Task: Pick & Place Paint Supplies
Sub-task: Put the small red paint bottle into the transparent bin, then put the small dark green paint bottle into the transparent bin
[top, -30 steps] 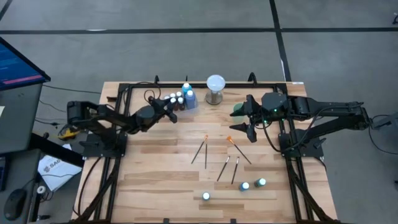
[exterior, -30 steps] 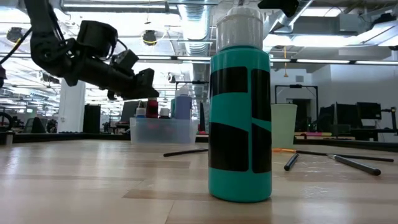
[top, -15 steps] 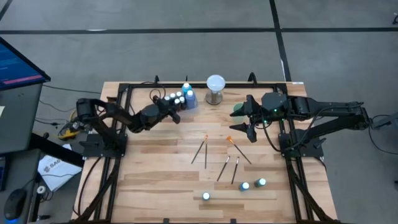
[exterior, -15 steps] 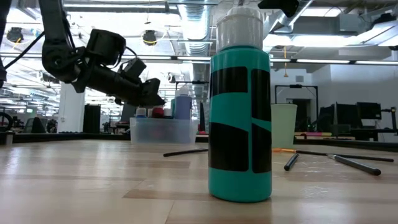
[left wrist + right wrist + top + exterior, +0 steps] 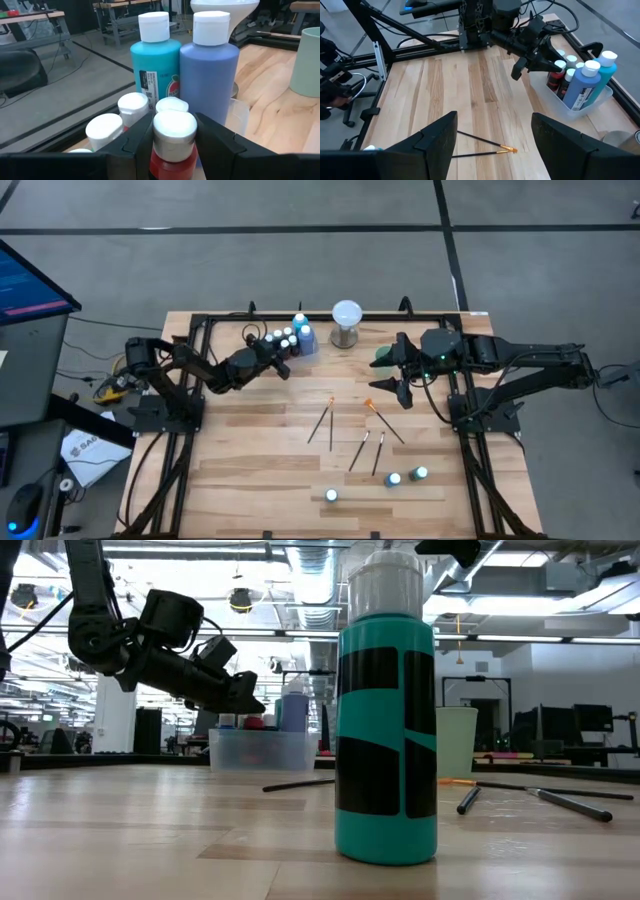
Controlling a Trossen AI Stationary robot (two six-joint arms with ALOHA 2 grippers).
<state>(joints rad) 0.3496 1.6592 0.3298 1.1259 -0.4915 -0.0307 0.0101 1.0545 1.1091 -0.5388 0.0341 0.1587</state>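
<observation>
A clear plastic bin (image 5: pixel 580 107) sits at the far edge of the tabletop (image 5: pixel 250 460), crowded with upright paint bottles: a tall blue bottle (image 5: pixel 209 70) and a tall teal bottle (image 5: pixel 156 60) stand at the back, with several shorter white-capped bottles packed close in front of them. Just beside the bin stands a white globe on a metal base (image 5: pixel 346 323), and a pale green cup (image 5: pixel 309 62) sits further along. Brushes (image 5: pixel 345 435) lie flat mid-tabletop, their long handles fanned at slants, two with orange tips (image 5: pixel 509 148) pointing toward the far edge. Three more bottles (image 5: pixel 394 478) stand upright near the front edge, one green-bodied bottle (image 5: pixel 386 710) right before the low camera. The left claw (image 5: pixel 172 140) hangs over the bin, its fingers (image 5: pixel 132 142) partway apart and pinching a red-bodied bottle (image 5: pixel 174 137) by the neck beneath its white cap, the bottle upright among its neighbours. The right claw (image 5: pixel 492 137) hovers above the tabletop near the cup, fingers spread wide and holding nothing.
</observation>
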